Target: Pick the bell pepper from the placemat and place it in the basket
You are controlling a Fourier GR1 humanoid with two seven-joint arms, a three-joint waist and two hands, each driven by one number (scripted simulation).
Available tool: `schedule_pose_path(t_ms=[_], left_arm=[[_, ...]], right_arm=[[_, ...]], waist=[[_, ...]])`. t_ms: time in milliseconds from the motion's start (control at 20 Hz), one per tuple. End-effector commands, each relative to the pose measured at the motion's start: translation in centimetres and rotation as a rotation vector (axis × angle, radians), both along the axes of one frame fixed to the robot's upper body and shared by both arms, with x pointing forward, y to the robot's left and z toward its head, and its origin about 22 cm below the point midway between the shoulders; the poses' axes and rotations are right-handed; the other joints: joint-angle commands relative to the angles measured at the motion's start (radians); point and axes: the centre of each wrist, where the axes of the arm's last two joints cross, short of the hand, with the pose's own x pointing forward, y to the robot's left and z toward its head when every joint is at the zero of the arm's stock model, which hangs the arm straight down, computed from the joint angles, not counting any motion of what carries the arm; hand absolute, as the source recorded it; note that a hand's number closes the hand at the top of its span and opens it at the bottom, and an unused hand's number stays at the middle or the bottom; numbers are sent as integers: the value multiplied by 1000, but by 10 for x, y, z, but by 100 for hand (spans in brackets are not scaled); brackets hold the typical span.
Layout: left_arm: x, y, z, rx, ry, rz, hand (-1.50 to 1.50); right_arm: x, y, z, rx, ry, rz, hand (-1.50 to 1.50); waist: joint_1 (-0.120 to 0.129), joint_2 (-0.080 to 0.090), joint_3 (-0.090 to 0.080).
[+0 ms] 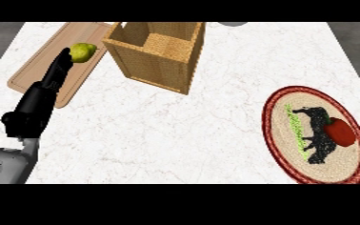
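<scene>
Bell pepper [340,130] sits on the placemat [275,106]; left hand [32,109] upright, fingers [58,69] pressed together.

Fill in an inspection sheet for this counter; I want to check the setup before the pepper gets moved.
Surface: white marble counter.
Job's things: red pepper lying on the round placemat at right; basket upright at top centre, nothing seen inside.
Clutter: cutting board at left, a yellow-green fruit on it.
Hands: left hand open, fingers up, at the left edge; right hand not in view.
Cables: nothing seen.
Surroundings: grey thing cut off at the top edge.
</scene>
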Motion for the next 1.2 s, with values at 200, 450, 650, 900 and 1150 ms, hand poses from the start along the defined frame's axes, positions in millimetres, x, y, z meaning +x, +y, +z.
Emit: schedule_pose_path(t_ms=[200, 450, 650, 900, 1150], left_arm=[[9, -15, 11, -3, -24, -52, 0], [10, -8, 1, -7, -12, -56, 0], [13, -10, 6, -6, -7, -57, 0], [9, -18, 0, -11, -17, -62, 0], [9, 0, -7, -6, -1, -65, 0]], right_arm=[[-4, -20, 92, -612, -41, 207, -150], [2, -29, 91, -756, 43, 333, -150], [7, -30, 88, -802, 71, 367, -150], [20, -27, 58, -827, 106, 347, -150], [24, -8, 19, -859, 105, 402, -150]], waist=[[47, 12, 4], [57, 18, 5], [55, 14, 6], [62, 13, 7], [48, 11, 6]])
